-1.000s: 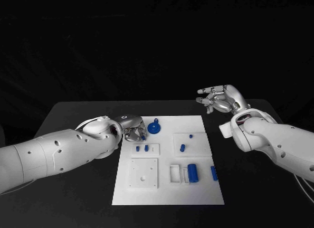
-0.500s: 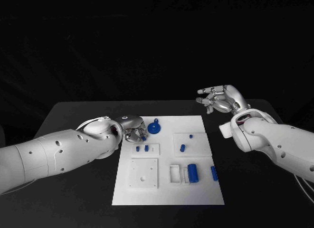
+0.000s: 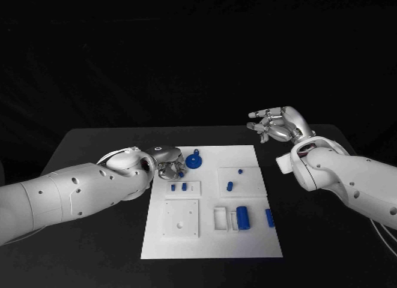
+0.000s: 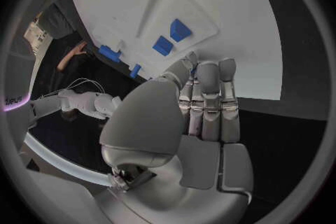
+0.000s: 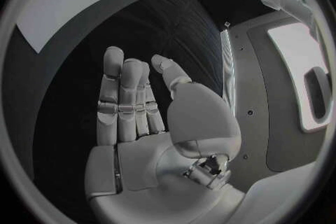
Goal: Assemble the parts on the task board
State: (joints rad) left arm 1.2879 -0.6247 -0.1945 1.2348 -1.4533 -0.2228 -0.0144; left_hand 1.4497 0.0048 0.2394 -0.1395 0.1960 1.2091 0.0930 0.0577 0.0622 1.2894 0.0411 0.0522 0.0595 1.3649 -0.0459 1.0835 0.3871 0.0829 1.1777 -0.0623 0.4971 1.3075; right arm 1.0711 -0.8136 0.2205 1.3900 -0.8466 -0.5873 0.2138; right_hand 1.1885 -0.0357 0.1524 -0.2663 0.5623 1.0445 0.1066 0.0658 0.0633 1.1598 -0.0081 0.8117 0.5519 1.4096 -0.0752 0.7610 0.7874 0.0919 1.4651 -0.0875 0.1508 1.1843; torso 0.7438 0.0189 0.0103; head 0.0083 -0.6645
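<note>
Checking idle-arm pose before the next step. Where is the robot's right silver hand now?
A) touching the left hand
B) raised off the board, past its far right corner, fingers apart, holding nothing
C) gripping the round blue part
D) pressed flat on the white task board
B: in the head view the right silver hand hangs beyond the white task board, and the right wrist view shows its fingers apart with nothing in them.

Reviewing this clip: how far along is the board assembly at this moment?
Early, by the look of it. Two small blue pegs stand in the small white plate; on the task board the round blue part and the blue cylinder sit apart. The left hand hovers at the board's far left corner seemingly holding a small blue peg; the right hand is raised, open, off the board.
</note>
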